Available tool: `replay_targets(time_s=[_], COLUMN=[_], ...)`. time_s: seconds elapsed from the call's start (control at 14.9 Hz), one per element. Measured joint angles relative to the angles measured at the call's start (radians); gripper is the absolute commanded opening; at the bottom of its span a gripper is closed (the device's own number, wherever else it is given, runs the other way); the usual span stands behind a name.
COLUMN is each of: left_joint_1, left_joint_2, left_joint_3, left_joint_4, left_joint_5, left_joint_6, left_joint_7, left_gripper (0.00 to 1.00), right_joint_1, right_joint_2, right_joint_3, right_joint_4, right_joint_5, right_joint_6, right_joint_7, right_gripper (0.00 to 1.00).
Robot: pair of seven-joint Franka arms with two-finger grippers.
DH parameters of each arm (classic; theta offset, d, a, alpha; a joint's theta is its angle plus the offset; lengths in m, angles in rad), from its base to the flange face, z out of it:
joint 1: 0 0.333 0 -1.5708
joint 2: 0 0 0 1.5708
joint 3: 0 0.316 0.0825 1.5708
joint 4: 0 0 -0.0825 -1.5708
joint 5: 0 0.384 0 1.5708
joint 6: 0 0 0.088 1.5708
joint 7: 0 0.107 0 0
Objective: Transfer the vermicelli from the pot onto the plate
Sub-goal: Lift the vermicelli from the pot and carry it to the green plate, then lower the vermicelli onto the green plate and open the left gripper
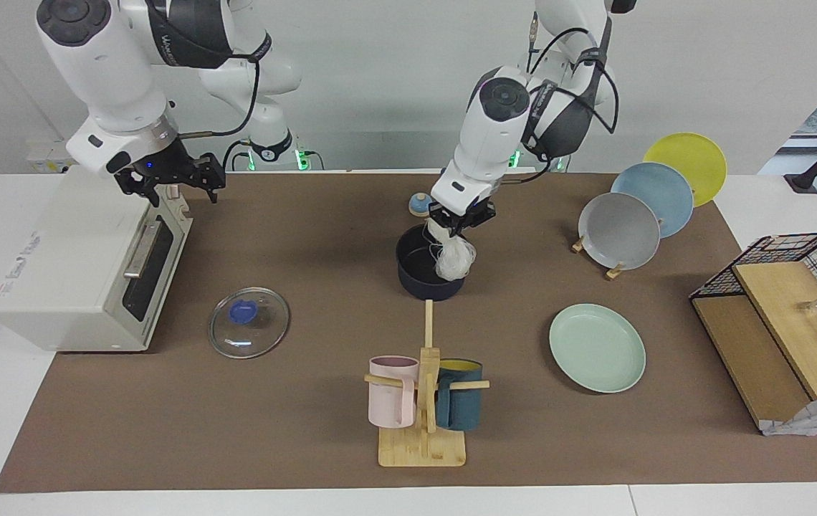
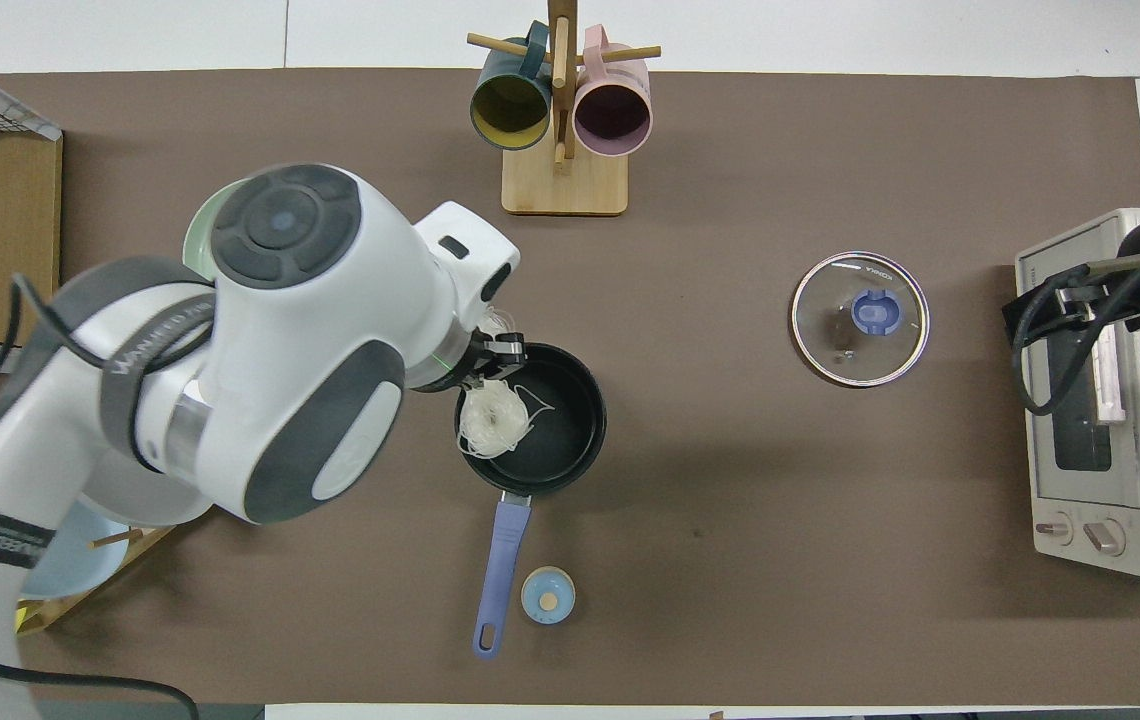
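My left gripper [image 1: 453, 226] is shut on the top of a white vermicelli bundle [image 1: 456, 259], which hangs over the dark navy pot [image 1: 428, 281]. The bundle's lower end is level with the pot's rim, on the side toward the left arm's end. In the overhead view the bundle [image 2: 495, 416] shows inside the pot's rim [image 2: 585, 440], and the blue handle [image 2: 502, 560] points toward the robots. I see no second bundle. The mint-green plate [image 1: 597, 348] lies bare, farther from the robots than the pot and toward the left arm's end. My right gripper [image 1: 173, 185] waits open over the toaster oven.
A white toaster oven [image 1: 79, 272] stands at the right arm's end, with a glass lid [image 1: 249, 322] beside it. A mug rack [image 1: 423, 401] stands farther out than the pot. A rack holds grey [image 1: 618, 231], blue and yellow plates. A small blue knob [image 2: 547, 595] lies by the handle.
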Motion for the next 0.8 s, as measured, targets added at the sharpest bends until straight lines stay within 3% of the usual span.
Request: replay_targets(time_s=[0.2,0.47,0.8], left_joint_1=[0.119,0.313,0.466], left_joint_2=[-0.002,0.016,0.141], left_joint_3=[0.005,0.011,0.015], left_joint_4=[0.102,0.130,0.126], left_joint_5=[-0.003,-0.005,0.021], left_joint_6=[-0.076,-0.067,0.096], left_joint_7=[0.006,0.157,0.431], left_gripper=[0.00,0.00,0.00], right_joint_1=[-0.021,-0.034,-0.035], right_joint_2=[0.002,0.001,-0.023], right_joint_3=[0.002,0.002,0.002], right_joint_4=[0.000,-0.003,-0.029], right_joint_5=[0.003,0.004,0.004], right_joint_6=[-0.001,-0.010,-0.003], right_joint_7=[0.000,0.000,0.000], right_gripper=[1.00,1.00,1.00])
